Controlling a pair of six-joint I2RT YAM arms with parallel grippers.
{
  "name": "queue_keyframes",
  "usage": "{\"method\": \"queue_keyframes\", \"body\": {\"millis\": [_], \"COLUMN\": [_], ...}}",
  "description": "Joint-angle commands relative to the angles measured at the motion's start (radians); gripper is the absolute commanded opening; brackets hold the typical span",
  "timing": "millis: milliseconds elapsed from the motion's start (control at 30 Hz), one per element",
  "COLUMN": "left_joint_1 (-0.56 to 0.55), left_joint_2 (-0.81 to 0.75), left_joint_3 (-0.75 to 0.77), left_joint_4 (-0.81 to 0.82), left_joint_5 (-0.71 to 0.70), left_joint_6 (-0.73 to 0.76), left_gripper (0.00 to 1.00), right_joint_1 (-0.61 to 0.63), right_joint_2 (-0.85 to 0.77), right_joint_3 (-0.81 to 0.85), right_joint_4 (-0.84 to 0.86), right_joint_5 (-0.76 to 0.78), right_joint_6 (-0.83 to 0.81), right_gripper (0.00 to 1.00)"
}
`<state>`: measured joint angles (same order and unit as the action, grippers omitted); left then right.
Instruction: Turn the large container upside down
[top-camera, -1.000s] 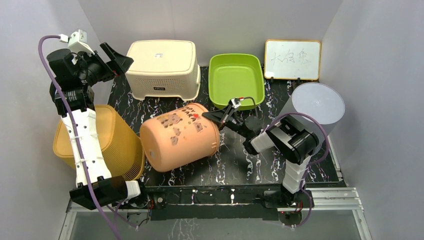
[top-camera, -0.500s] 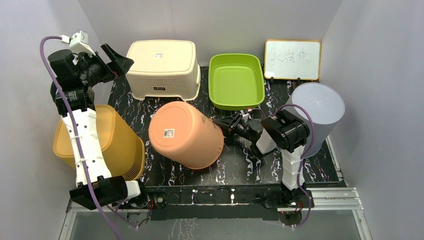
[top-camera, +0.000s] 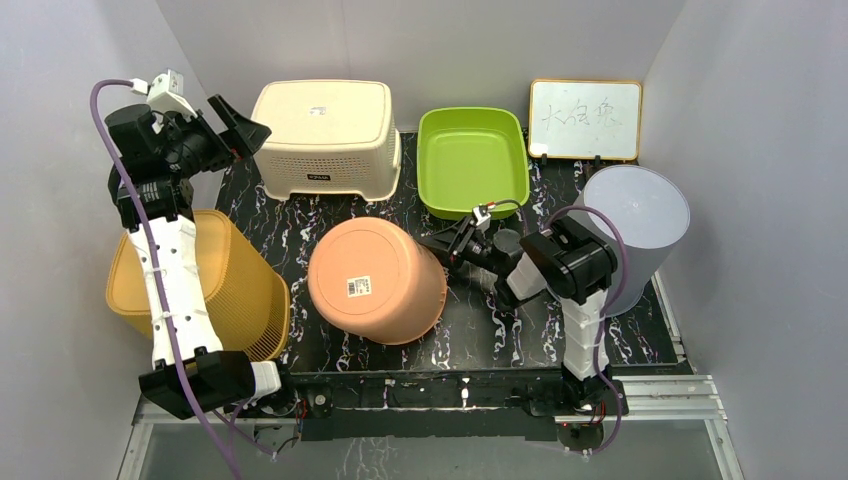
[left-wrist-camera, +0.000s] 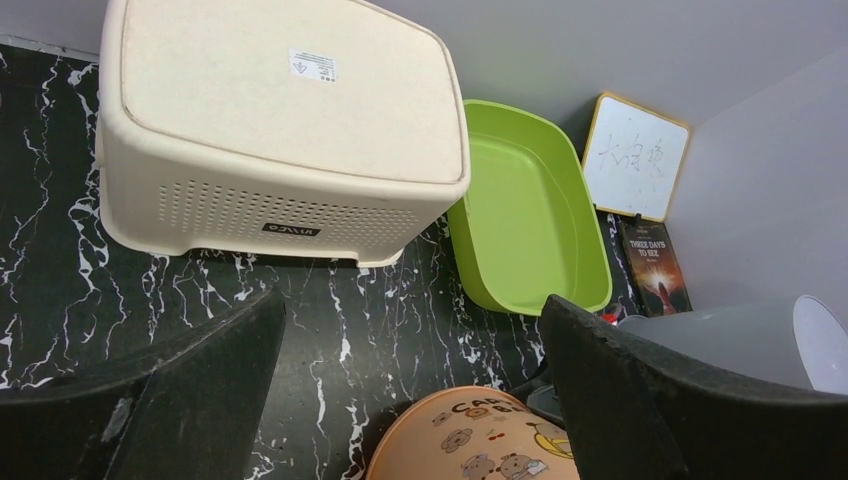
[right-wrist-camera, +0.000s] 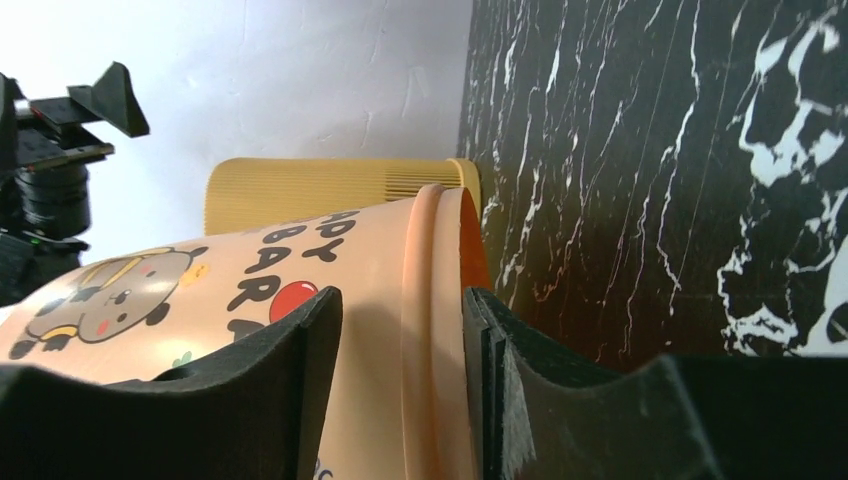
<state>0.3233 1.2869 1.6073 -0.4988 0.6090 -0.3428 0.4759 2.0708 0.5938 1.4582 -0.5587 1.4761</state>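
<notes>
The orange plastic cartoon-printed bucket (top-camera: 375, 280) leans base-up on the middle of the black marbled tabletop (top-camera: 470, 325). At its 3 o'clock our right tool (top-camera: 440, 247) straddles the rim, jaws parted and gripping nothing. Our left tool (top-camera: 243, 128) gapes wide at 10 o'clock. If we pull away askew, a finger could snag the rim and tip the bucket.

The orange container (top-camera: 375, 280), lying on its side a second ago, now leans mostly mouth-down with its labelled base up, and the right gripper (top-camera: 443, 245) has loosened around its rim.
</notes>
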Motion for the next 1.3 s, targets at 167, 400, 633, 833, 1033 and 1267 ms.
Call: {"method": "queue_keyframes", "body": {"millis": [167,400,633,833,1033,1267], "left_joint_1": [-0.002,-0.003,-0.002,-0.003,-0.003,-0.006], "left_joint_2": [-0.008,-0.007,0.004,0.022,0.030,0.030], "left_joint_3": [-0.041,-0.061,-0.063,-0.051,-0.020,-0.020], "left_joint_4": [0.036,0.052,0.055,0.072,0.071,0.063], "left_joint_5": [0.010,0.010,0.009,0.014,0.016,0.021], "left_joint_6": [0.008,0.006,0.004,-0.008,-0.020,-0.016], "left_gripper": [0.98,0.98,0.98,0.98,0.98,0.98], "right_joint_1": [-0.001,-0.001,0.086,0.240,0.386,0.398], "right_joint_2": [-0.244,-0.322,-0.503,-0.566,-0.421,-0.241], "right_joint_3": [0.096,0.150,0.175,0.217,0.369,0.607], "right_joint_4": [-0.528,-0.847,-1.213,-1.372,-1.338,-1.366], "right_joint_5": [0.165,0.305,0.597,0.757,0.753,0.743], "right_joint_6": [-0.475,-0.668,-0.844,-0.911,-0.916,-0.973], "right_gripper": [0.47,0.48,0.49,0.49,0.49,0.51]}}
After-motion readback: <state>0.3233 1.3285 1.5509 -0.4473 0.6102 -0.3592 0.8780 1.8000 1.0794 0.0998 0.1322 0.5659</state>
